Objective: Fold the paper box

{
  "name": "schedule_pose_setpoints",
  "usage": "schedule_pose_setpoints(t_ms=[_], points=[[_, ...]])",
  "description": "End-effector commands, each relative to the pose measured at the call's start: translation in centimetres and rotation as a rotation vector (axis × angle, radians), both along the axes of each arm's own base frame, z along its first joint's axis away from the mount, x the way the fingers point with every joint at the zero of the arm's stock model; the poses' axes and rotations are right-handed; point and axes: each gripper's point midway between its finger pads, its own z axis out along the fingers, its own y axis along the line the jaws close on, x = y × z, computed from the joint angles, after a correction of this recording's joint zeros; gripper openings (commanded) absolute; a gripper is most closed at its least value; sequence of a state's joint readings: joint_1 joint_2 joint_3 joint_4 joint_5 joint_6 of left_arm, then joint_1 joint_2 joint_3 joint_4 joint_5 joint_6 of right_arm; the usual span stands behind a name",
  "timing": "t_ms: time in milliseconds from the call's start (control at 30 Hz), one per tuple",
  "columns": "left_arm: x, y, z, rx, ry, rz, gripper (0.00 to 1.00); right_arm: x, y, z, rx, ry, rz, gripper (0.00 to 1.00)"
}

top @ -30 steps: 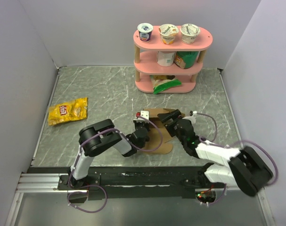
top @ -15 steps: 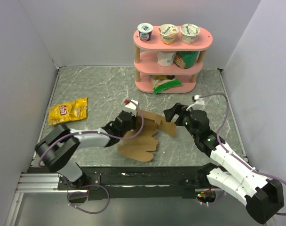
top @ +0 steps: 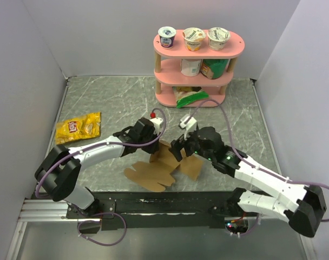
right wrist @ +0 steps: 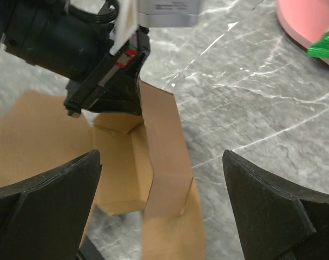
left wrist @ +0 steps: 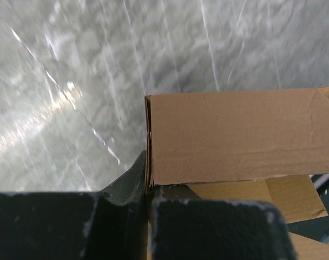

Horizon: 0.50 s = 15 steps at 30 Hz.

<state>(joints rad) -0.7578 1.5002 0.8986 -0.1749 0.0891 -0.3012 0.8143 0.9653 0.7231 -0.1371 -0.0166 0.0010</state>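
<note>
1. Found the box (top: 153, 172) near the front middle of the desk (top: 99, 103), mostly flat, one flap standing upright.
2. Saw the left fingers (left wrist: 218, 227) pinched tight on that flap's edge.
3. Saw the right fingers (right wrist: 272, 211) spread wide just above the box, gripping nothing.
4. Noted a yellow bag (top: 78, 128) far left and a pink shelf (top: 199, 54) at the back.

The paper box (top: 159, 168) is lying on the counter (top: 116, 103) near the front middle, with one flap standing up at its back edge. The left jaws are sitting on that flap, and the right jaws are hanging just right of them. A snack bag (top: 78, 128) is lying well to the left. A shelf (top: 198, 73) is standing at the back, with three cups (top: 193, 38) sitting on top.
</note>
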Motion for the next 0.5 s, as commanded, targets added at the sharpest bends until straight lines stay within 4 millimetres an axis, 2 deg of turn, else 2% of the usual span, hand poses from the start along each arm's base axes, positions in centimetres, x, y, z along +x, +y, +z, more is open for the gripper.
schedule_pose_setpoints(t_ms=[0,33,100,300,467], points=[[-1.3,0.2,0.7,0.005,0.064,-0.028,0.01,0.8,0.9,-0.5,-0.095,-0.044,0.02,0.98],[-1.2,0.2,1.0,0.006,0.058,-0.026,0.01,0.6,1.2,-1.3,-0.104,-0.037,0.033,0.97],[-1.2,0.3,1.0,0.012,0.061,-0.019,0.01,0.5,1.8,-1.2,-0.084,-0.04,0.05,0.96],[-1.5,0.2,1.1,0.008,0.076,-0.026,0.01,-0.2,3.5,-3.3,-0.105,-0.03,0.087,0.94],[-1.9,-0.2,1.6,-0.028,0.079,-0.041,0.01,-0.5,4.0,-5.1,-0.101,-0.002,0.076,0.88]])
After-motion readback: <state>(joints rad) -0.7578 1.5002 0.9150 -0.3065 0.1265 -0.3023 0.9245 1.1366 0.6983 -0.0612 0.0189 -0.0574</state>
